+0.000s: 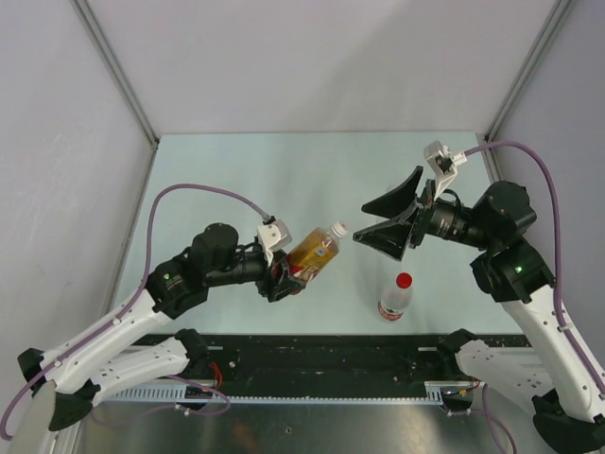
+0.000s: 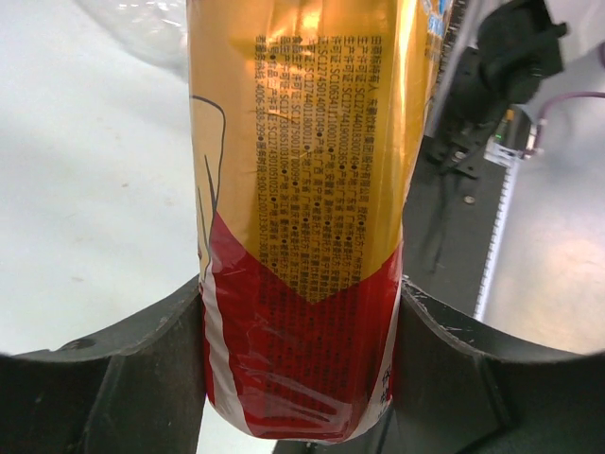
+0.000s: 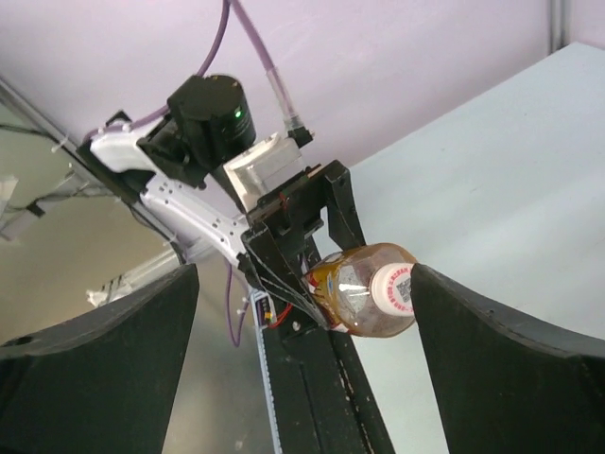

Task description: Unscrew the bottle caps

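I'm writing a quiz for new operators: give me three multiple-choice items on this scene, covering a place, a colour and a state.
1. Where is the red-capped bottle?
A) standing on the table
B) held in the air
C) lying on its side

2. What colour is the cap on the amber bottle?
A) red
B) white
C) blue

3. How is the right gripper?
A) shut on the cap
B) shut on nothing
C) open

Key:
1 A: it stands upright on the table, free of both arms.
2 B: the cap is white, on the bottle clamped in the left gripper.
3 C: its fingers are spread wide.
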{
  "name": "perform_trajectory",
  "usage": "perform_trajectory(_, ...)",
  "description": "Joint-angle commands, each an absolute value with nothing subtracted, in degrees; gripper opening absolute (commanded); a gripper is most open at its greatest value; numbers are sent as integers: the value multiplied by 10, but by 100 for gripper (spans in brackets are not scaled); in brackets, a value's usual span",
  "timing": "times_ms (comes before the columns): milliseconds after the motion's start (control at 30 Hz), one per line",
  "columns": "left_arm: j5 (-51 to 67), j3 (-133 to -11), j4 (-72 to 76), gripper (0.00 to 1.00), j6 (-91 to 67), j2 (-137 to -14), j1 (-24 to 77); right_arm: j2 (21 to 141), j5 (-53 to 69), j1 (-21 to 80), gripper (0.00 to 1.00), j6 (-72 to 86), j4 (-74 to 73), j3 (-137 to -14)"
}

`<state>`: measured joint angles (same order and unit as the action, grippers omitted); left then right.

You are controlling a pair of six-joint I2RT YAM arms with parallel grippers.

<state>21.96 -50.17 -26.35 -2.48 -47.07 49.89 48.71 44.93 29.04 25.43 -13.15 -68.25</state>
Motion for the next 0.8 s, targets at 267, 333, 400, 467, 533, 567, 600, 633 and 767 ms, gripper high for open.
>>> perform_trajectory(267,14,-496,-272,0,28,-446,502,550,363,264,99,354,-132,-687)
perform_trajectory(333,-6,-497,-277,0,36,-449,502,562,351,261,99,366,-141,-687)
perform_trajectory(400,-26,-499,-286,0,47,-456,502,578,344,259,100,379,-153,-687)
perform_trajectory(467,-41,-504,-297,0,58,-466,502,596,341,256,99,390,-168,-687)
perform_trajectory(533,-51,-510,-306,0,67,-474,504,612,341,253,99,397,-184,-687)
perform_trajectory(567,-60,-513,-309,0,70,-476,505,620,341,252,99,400,-193,-688)
perform_trajectory(600,-69,-514,-311,0,74,-478,505,628,341,251,99,403,-202,-688)
perform_trajectory(633,-79,-514,-312,0,78,-479,507,636,340,250,99,404,-211,-687)
perform_trajectory(767,-113,-512,-316,0,96,-484,516,664,342,248,99,408,-233,-687)
